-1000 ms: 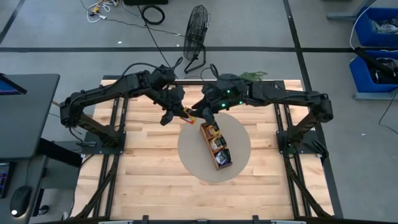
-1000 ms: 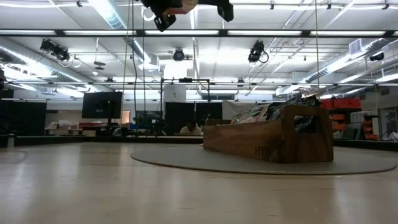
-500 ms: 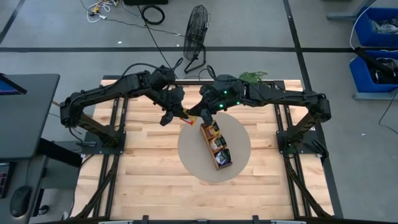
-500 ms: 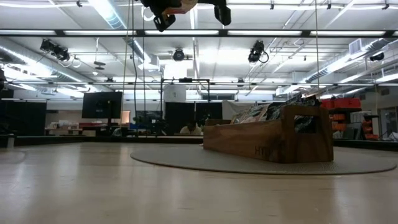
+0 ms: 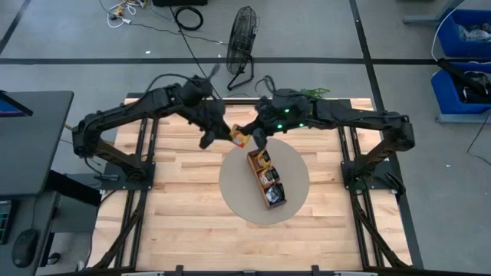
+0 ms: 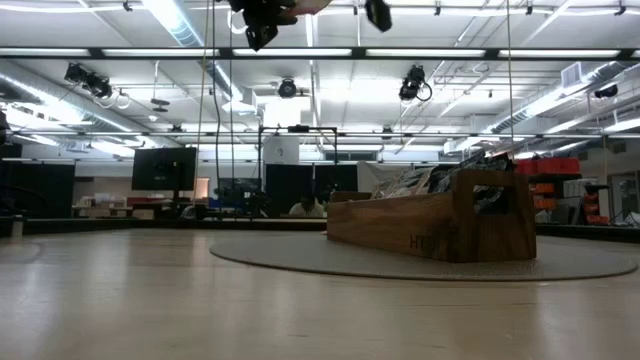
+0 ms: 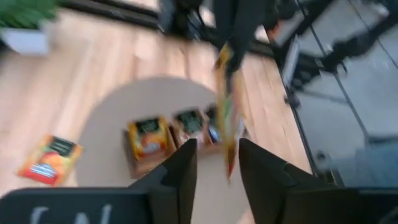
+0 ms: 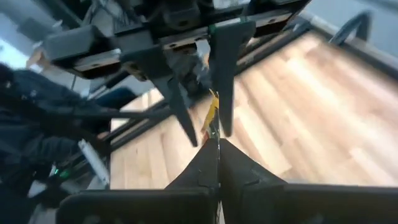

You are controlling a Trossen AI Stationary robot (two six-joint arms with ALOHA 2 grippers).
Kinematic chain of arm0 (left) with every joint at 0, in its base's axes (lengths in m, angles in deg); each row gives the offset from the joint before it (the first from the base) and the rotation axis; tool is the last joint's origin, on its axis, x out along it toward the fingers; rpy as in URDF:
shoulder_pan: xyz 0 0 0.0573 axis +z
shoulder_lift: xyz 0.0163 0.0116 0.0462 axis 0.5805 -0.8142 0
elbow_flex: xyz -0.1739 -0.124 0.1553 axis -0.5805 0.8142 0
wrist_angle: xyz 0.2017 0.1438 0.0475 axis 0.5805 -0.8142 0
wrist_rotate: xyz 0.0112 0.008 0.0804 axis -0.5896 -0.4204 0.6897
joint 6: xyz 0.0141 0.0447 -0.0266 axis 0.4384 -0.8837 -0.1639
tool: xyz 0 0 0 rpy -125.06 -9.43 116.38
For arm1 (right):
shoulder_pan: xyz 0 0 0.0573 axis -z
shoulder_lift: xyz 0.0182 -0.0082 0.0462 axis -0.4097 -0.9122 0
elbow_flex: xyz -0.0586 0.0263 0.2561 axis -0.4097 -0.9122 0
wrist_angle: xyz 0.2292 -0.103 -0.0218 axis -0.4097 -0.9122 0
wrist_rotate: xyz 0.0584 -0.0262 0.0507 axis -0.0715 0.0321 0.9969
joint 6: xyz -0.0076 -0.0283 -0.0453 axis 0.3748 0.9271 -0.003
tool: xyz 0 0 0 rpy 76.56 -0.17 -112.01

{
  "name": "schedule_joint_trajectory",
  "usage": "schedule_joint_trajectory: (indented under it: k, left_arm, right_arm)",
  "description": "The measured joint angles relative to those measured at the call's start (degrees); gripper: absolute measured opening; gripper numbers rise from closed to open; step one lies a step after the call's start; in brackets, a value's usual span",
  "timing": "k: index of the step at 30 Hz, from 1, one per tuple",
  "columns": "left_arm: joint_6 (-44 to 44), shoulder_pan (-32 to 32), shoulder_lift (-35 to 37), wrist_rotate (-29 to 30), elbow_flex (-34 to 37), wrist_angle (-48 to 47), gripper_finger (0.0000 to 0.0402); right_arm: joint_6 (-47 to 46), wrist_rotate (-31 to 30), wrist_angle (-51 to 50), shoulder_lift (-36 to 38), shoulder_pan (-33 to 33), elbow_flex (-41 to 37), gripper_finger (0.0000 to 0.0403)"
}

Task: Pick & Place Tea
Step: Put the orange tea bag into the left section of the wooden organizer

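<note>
Gripping orange sachet (image 5: pixel 240 138) above wood table (image 5: pixel 184 207): right gripper (image 5: pixel 252 139) clenched; left gripper (image 5: pixel 223 136) released; fan (image 5: pixel 244 38) behind.

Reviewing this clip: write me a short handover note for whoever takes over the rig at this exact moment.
Right gripper: fingers shut on an orange-yellow tea sachet, held in the air behind the wooden tray.
Left gripper: fingers open, just beside that sachet, holding nothing.
Tea: several sachets stand in the tray on the round mat; one more orange sachet lies flat on the table beside the mat.
Done: tray partly filled.
Left: place the held sachet in the tray, then probably the loose one.
</note>
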Motion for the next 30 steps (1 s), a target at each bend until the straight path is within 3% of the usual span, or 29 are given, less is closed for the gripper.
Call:
schedule_joint_trajectory:
  k: [8,16,22,30]
  left_arm:
    - [5.9,0.7,6.7,10.9,3.8,13.5,0.0134]
    - [9.8,0.8,16.4,16.8,14.7,27.0,0.0126]
    - [13.7,0.9,24.0,22.2,24.7,30.2,0.0126]
    - [16.6,0.9,31.8,26.0,32.0,32.0,0.0126]
  right_arm:
    - [0.6,-14.4,-5.9,6.1,-1.5,0.0,0.0001]
    - [-11.0,-31.6,-15.2,6.5,-5.4,-0.3,0.0000]
    - [-17.9,-36.4,-14.9,6.5,-7.9,-5.0,0.0000]
    - [-28.6,-37.0,-8.5,6.4,-11.3,-17.7,0.0000]
